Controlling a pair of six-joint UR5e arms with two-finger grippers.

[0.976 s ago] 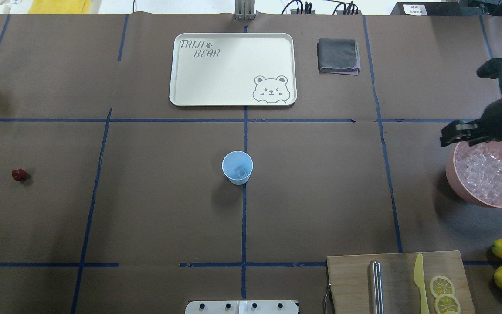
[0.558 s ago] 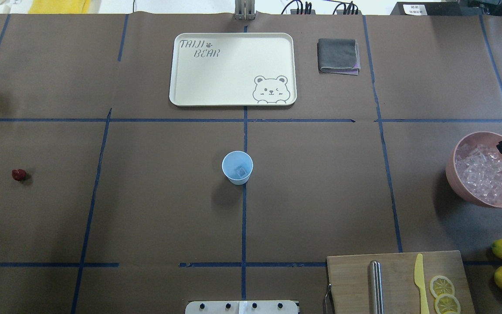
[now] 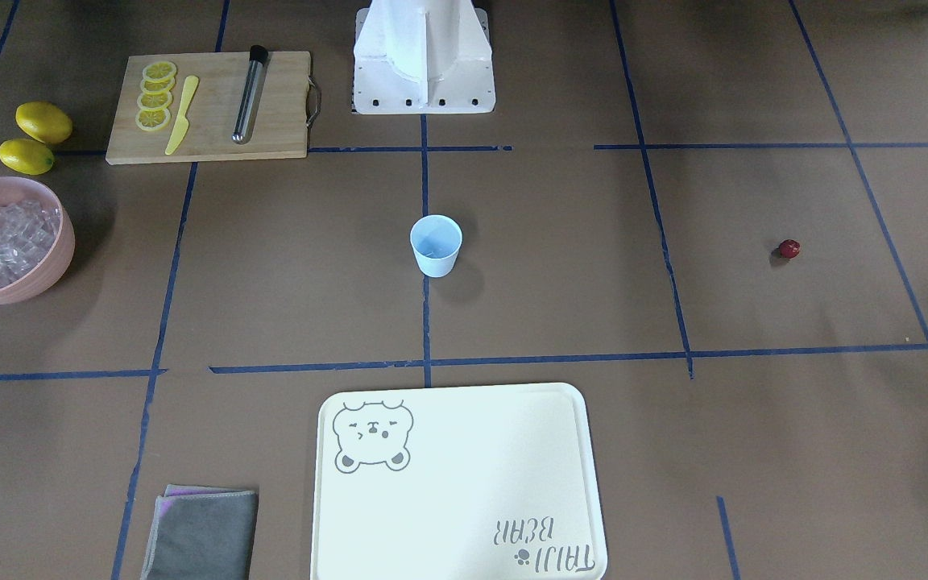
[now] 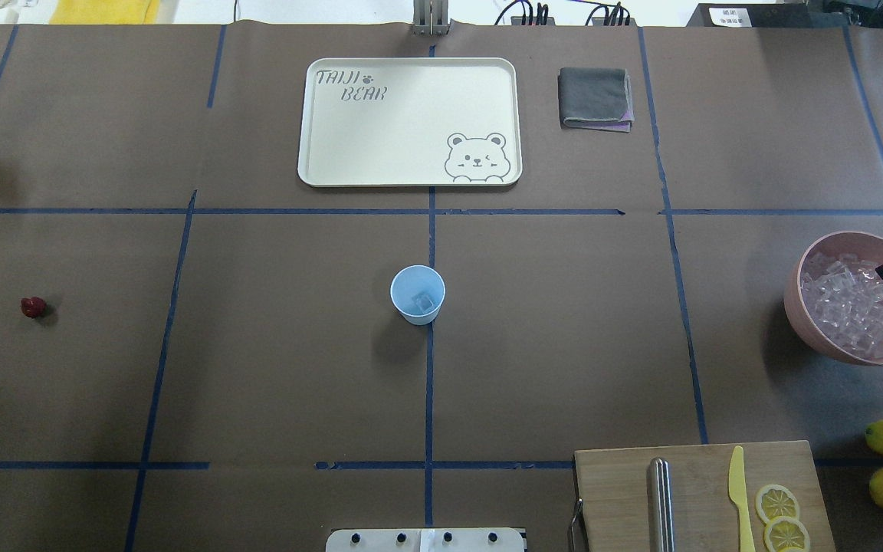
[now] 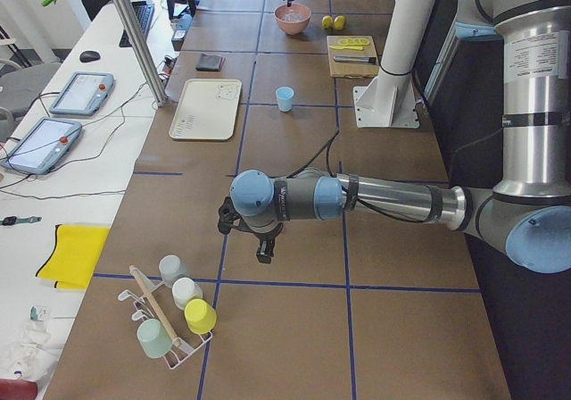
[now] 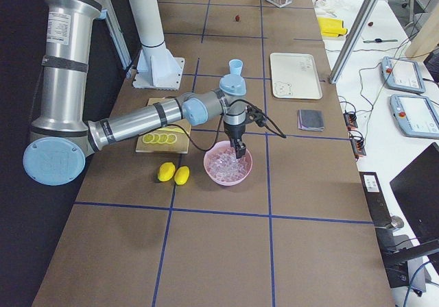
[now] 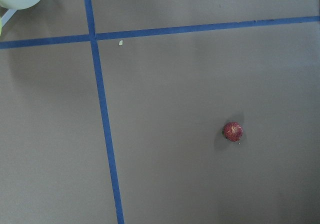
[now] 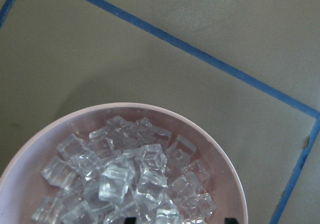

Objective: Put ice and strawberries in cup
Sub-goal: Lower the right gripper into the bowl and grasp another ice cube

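the small pale light-blue plastic cup [image 4: 417,295] stands upright at the middle of the brown paper-covered worktop [image 4: 257,360], on a blue tape line [image 4: 429,383]. a single clear ice cube [image 4: 426,303] lies inside it. many more clear glassy ice cubes [image 4: 851,307] are heaped in the large pink round bowl [image 4: 794,310], well apart from the cup at the worktop's right end.

the right gripper [image 6: 239,151] points down over the bowl's far side. its fingers [image 8: 131,220] are spread wide with nothing between them. i cannot tell whether the tips touch the heap.

the small dark red roundish strawberry [image 4: 33,307] lies alone on the bare worktop, well apart from the cup on its left. the left gripper [image 5: 263,250] hangs above that end of the worktop, and the berry shows in its wrist view. i cannot tell how far its fingers are parted.
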